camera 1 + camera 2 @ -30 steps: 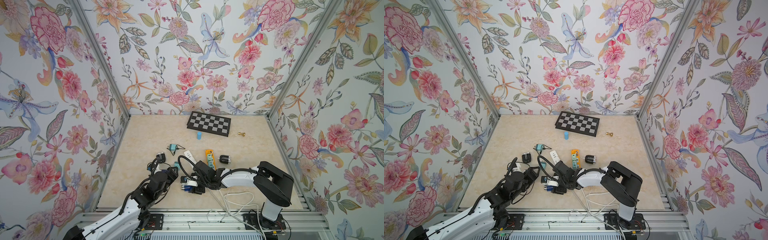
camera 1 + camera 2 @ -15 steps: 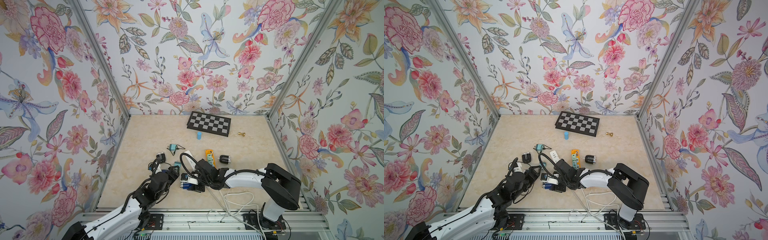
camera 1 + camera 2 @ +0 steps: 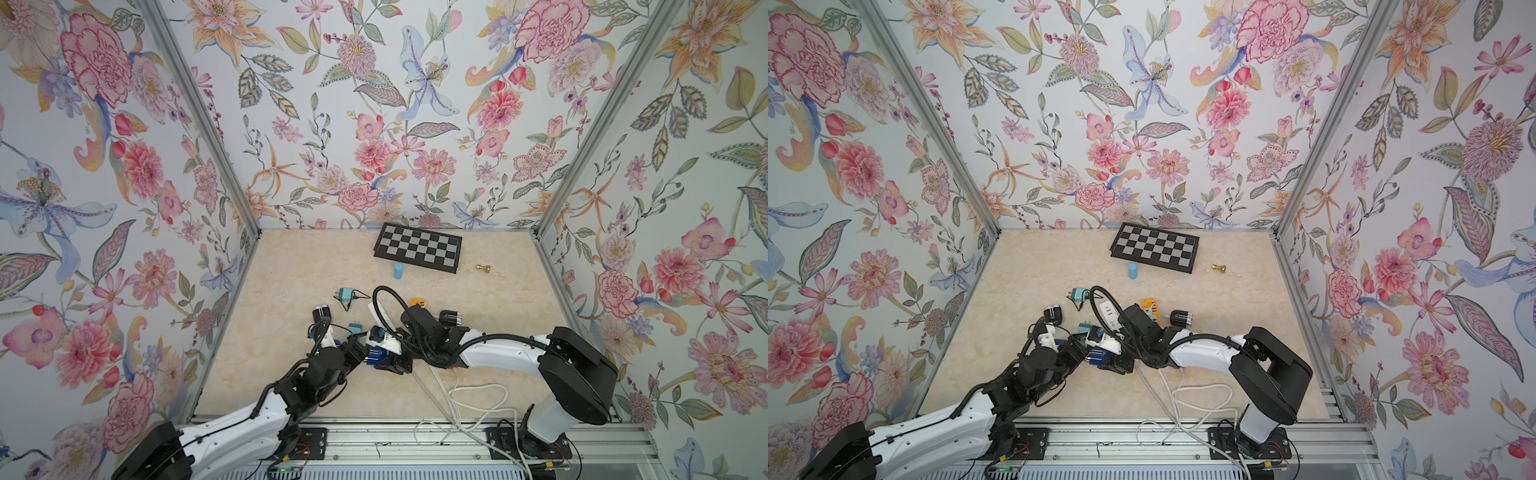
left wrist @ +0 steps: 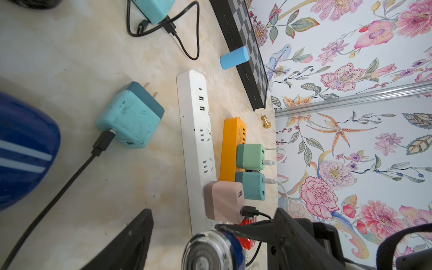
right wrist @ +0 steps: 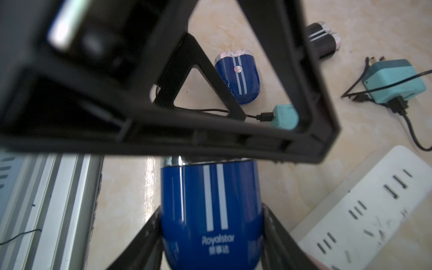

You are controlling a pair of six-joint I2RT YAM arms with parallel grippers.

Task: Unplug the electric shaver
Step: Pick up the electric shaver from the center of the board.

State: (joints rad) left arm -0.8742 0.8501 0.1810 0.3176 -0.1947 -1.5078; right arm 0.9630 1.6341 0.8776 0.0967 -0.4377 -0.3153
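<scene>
Blue shaver [image 5: 210,210] tight between right fingers [image 5: 278,236], right arm [image 3: 498,353] low and outstretched; left fingers [image 4: 131,240] apart astride its head

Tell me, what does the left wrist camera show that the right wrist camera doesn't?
Only the left wrist view: the orange power strip, pink charger, chessboard, blue cylinder and brass chess piece. Only the right wrist view: the front metal rail and the Royalstar lettering on the blue shaver gripped by the right end effector. Both: the white power strip, a teal charger and that shaver.
</scene>
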